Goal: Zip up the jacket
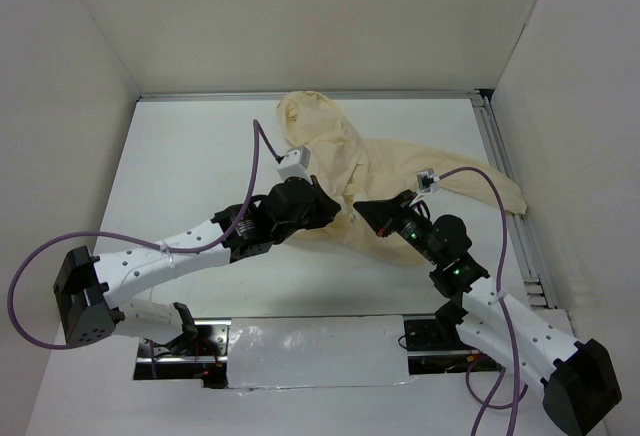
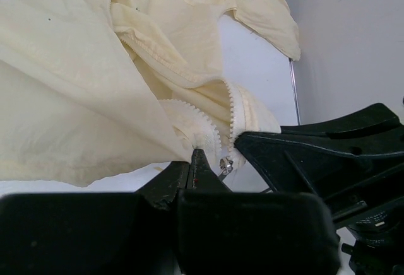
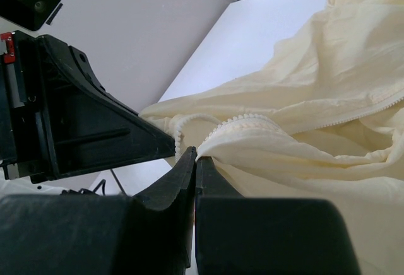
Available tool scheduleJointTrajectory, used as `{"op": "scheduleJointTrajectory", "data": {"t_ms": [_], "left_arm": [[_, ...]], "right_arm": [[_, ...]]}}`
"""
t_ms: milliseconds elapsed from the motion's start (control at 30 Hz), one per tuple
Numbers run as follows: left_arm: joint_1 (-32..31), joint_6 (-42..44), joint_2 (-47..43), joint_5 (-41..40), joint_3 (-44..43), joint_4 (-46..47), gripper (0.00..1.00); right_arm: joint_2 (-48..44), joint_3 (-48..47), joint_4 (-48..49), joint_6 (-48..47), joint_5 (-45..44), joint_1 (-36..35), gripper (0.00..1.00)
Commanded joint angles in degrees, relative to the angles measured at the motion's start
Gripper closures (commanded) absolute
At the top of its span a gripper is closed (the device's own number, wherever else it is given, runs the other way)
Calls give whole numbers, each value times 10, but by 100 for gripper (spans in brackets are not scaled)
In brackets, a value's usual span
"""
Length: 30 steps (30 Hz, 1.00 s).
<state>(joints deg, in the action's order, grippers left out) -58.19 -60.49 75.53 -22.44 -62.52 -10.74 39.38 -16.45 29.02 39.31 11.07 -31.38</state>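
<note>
The cream-yellow jacket (image 1: 340,151) lies crumpled at the back middle of the white table, one sleeve stretched out to the right. My left gripper (image 1: 336,208) is shut on the jacket's lower edge beside the zipper. In the left wrist view the fingertips (image 2: 194,156) pinch fabric (image 2: 76,86) just left of the small silver zipper slider (image 2: 225,166), with the teeth (image 2: 231,108) running up from it. My right gripper (image 1: 363,206) faces it closely and is shut on the other zipper edge (image 3: 240,122) of the jacket (image 3: 315,98). The two grippers almost touch.
White walls close in the table on three sides. A metal rail (image 1: 505,176) runs along the right edge. Shiny foil tape (image 1: 320,346) covers the near edge between the arm bases. Purple cables (image 1: 262,156) loop above both arms.
</note>
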Motion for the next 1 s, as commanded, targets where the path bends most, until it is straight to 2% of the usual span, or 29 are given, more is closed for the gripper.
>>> {"op": "scheduleJointTrajectory", "data": {"t_ms": [0,533,833,967], "left_arm": [[0,-12,-16,-4,-20,14,100],[0,-17,1,-2,-34,2,100],[0,-28,22,-12,-51,-23,100],[-1,-23,17,-9,-45,-5,100]], "right_arm": [[7,0,18,-12,-10,-9,100],[19,-3,54,-2,-1,-13,100],[14,-7,54,-2,-5,-13,100],[12,-12,38,-6,-9,-12,100]]}}
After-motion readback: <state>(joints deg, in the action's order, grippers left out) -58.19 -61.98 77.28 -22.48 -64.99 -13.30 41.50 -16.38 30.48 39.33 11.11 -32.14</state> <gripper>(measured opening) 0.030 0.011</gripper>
